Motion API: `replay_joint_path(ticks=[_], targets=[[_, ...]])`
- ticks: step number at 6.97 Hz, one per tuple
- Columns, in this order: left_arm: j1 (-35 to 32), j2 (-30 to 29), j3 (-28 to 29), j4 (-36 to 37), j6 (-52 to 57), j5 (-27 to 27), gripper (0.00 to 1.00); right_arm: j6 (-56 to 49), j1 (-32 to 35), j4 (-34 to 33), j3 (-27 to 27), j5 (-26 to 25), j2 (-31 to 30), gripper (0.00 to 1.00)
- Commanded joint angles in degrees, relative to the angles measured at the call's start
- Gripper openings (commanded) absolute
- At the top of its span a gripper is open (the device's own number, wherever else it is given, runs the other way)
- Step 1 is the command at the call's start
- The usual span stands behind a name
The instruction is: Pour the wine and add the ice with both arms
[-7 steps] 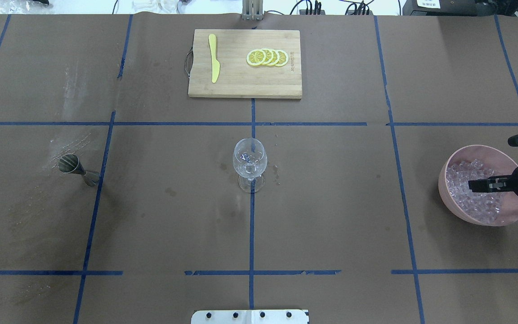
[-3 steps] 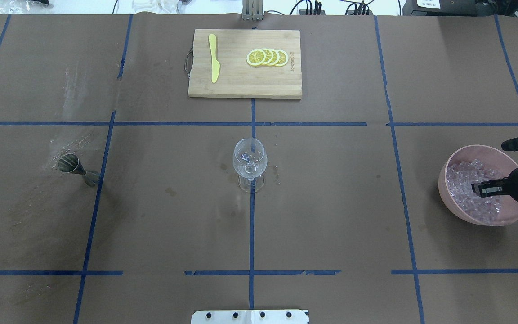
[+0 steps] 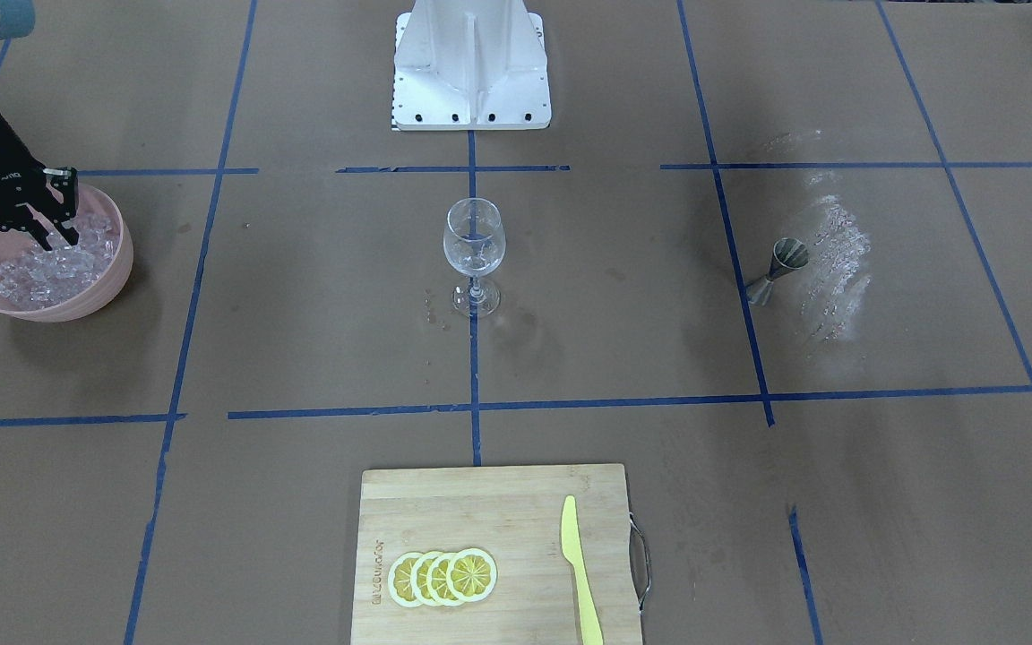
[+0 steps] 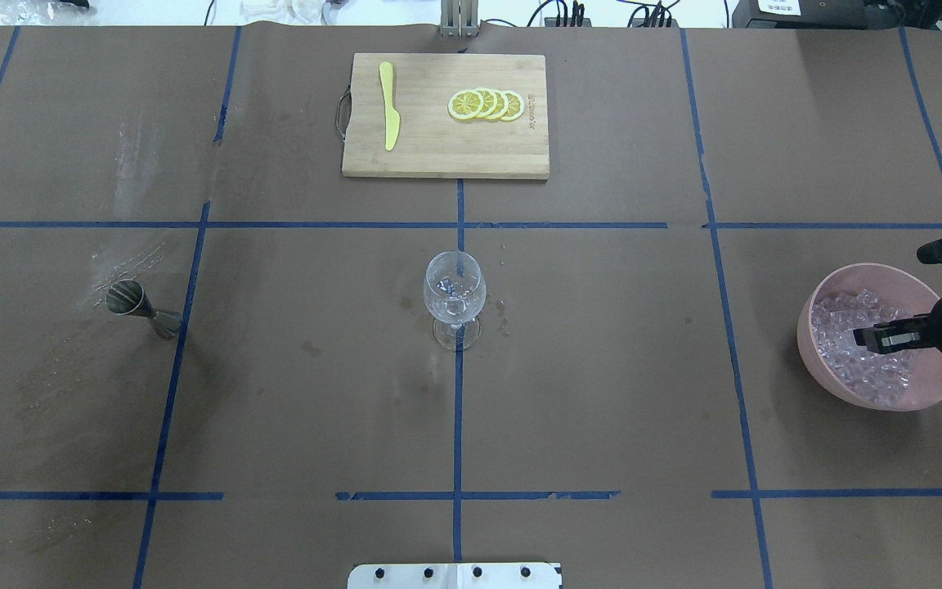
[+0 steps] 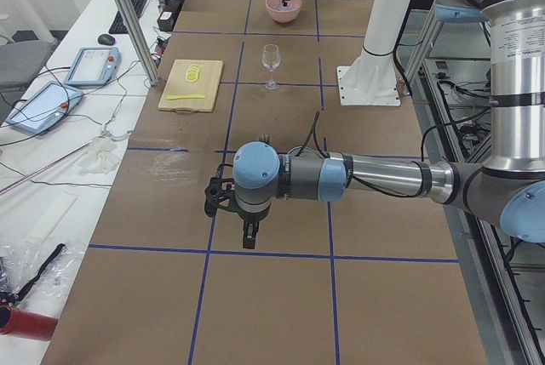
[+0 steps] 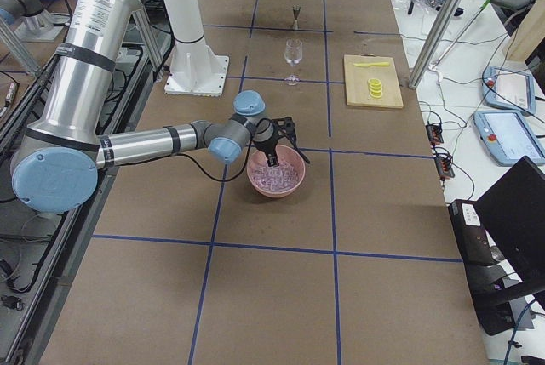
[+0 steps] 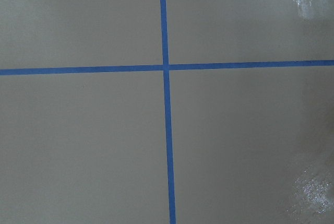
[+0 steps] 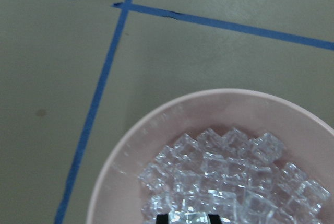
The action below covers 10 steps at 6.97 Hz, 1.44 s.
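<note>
Over the pink bowl (image 4: 803, 331) at the right end of the bench (image 4: 602, 409), our right tool (image 4: 862, 338) looks pinched on one cube of the ice (image 4: 835, 323); we should lift straight, carry level to the wine glass (image 4: 455, 294), release low; left tool (image 5: 215, 203): empty, open or closed we cannot tell.

Bright, even light from overhead falls on the brown paper-covered table (image 4: 602, 368), and no shadow has a hard edge. In the front-facing view the clear stemmed wine glass (image 3: 473, 237) throws only a faint, soft shadow toward the lower right. The round pink bowl (image 3: 108, 278) leaves a broad dim patch just below it. Pale streaks beside the small steel double-cone jigger (image 3: 776, 269) may be glare or a smear; it is hard to tell which. A similar sheen sits in the right corners of the left wrist view. The clear glassy ice cubes (image 8: 229, 166) glint white and look sharp, softening at the bottom edge. In the side views, far things are tiny and lack detail.
</note>
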Motion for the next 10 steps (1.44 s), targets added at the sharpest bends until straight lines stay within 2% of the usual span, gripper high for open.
replay_joint_path(ticks=[1, 4, 5, 6, 7, 8, 9, 10], targets=[[0.0, 0.1, -0.1, 0.1, 0.2, 0.1, 1.00, -0.4, 1.7, -6.4, 3.9, 2.7, 7.6, 0.00], [0.0, -0.1, -0.3, 0.0, 0.2, 0.0, 1.00, 6.0, -0.4, -23.0, 5.9, 3.1, 24.4, 0.00], [0.1, -0.1, -0.7, 0.1, 0.2, 0.1, 1.00, 8.9, -2.0, -31.6, 5.9, 2.9, 31.9, 0.00], [0.1, -0.1, -1.1, 0.1, 0.2, 0.1, 1.00, 14.0, -5.1, -40.8, 5.8, 1.5, 40.8, 0.00], [0.1, -0.1, -1.9, 0.1, 0.2, 0.1, 1.00, 16.7, -10.1, -47.8, 5.2, -2.7, 48.0, 0.00], [0.1, -0.1, -2.2, 0.2, 0.2, 0.1, 1.00, 18.9, -12.4, -49.3, 1.6, -6.8, 53.4, 0.00], [0.1, -0.1, -2.1, 0.2, 0.3, 0.1, 1.00, 22.5, -13.7, -49.4, -2.4, -8.3, 58.6, 0.00], [0.1, -0.1, -2.1, 0.2, 0.3, 0.1, 1.00, 25.0, -15.8, -49.8, -4.5, -12.2, 62.2, 0.00]])
